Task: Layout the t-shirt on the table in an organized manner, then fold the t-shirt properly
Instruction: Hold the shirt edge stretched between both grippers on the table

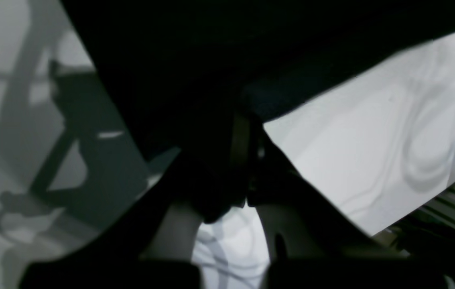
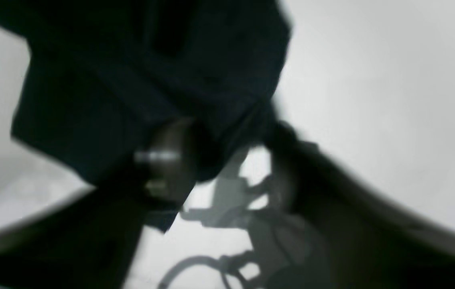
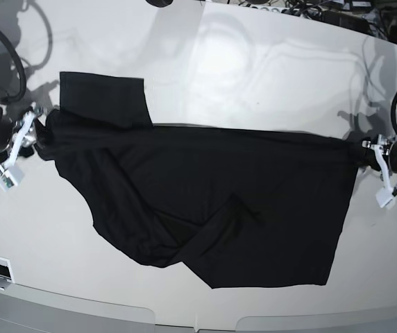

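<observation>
Two hands (image 3: 40, 132) (image 3: 362, 151) at t-shirt (image 3: 212, 201) edges

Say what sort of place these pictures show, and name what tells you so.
Probably a robotics lab or test bench: a large glossy white table with a black t-shirt spread on it, a robot gripper at each end, and loose cables along the far edge.
</observation>
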`<state>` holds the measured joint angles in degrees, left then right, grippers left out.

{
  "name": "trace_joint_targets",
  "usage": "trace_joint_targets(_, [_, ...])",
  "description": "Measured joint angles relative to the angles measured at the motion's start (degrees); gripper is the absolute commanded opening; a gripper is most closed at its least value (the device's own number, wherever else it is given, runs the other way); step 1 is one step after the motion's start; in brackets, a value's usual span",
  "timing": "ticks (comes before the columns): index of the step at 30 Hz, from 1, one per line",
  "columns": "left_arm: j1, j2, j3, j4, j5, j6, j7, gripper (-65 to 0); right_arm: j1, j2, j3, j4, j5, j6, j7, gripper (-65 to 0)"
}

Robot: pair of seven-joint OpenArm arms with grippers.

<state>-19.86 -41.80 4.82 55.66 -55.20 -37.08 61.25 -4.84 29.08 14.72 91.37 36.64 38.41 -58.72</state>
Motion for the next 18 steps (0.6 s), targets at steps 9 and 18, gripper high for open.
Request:
trace_joint_targets(9, [0.4,0.5,0.0,0.0,0.2,0.0,1.2,-65.0,3.8,4.1,0.1,2.8,29.5,1.5,-22.0,-24.3])
trace_joint_targets(18, [0.5,0.5,0.0,0.0,0.2,0.0,1.1,-65.0,-3.6,-5.0,0.1,5.4,39.6,1.5,-22.2,-24.8])
